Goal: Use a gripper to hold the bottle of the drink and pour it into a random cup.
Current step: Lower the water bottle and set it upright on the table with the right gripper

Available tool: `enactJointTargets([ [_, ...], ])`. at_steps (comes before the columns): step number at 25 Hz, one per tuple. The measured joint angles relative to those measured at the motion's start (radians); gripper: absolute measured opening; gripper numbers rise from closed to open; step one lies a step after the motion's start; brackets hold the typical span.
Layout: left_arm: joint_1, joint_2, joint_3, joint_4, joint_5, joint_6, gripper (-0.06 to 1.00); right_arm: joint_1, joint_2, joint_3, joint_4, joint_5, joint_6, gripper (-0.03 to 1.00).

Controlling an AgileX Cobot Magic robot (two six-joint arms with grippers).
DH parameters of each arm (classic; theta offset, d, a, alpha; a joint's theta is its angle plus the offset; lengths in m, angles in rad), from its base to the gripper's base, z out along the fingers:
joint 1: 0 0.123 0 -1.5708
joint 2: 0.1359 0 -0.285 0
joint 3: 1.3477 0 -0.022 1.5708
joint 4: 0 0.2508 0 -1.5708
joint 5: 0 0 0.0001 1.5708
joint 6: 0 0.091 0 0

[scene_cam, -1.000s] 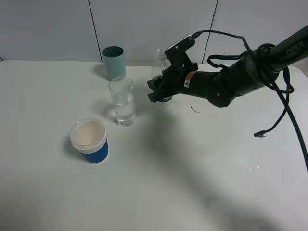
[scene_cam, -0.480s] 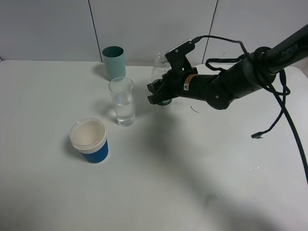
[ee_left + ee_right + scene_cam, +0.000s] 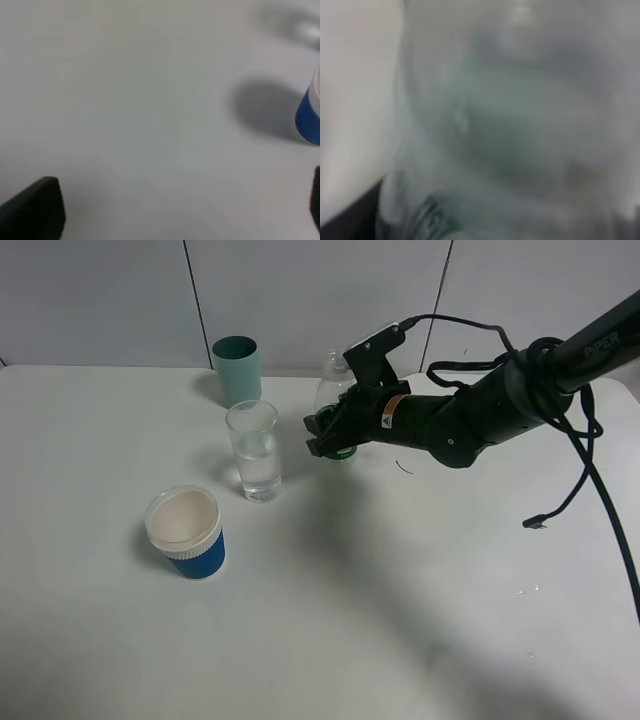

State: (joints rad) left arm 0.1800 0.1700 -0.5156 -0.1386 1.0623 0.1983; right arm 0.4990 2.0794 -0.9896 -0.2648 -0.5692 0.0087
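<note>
White surface (image 3: 400, 590) — the black right hand (image 3: 328, 432) grips the small clear green-labelled bottle (image 3: 330, 380). Next: let go of the bottle and draw the hand away. The left hand is open and empty.

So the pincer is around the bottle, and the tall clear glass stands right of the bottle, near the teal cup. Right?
Not quite. In the exterior high view the tall clear glass stands left of the bottle, not right. The rest holds: the pincer is around the bottle, with the teal cup nearby.
</note>
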Motion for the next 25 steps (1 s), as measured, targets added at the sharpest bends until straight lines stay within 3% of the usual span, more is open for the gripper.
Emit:
enactJointTargets([
  [3,0.000,0.000,0.000,0.000,0.000,0.000,0.99,0.000,0.005,0.000,0.000,0.000,0.015,0.84],
  [6,0.000,0.000,0.000,0.000,0.000,0.000,0.99,0.000,0.005,0.000,0.000,0.000,0.020,0.90],
  [14,0.000,0.000,0.000,0.000,0.000,0.000,0.99,0.000,-0.034,0.001,0.000,0.004,0.038,0.92],
  [25,0.000,0.000,0.000,0.000,0.000,0.000,0.99,0.000,-0.151,0.001,-0.018,0.101,0.072,0.92],
])
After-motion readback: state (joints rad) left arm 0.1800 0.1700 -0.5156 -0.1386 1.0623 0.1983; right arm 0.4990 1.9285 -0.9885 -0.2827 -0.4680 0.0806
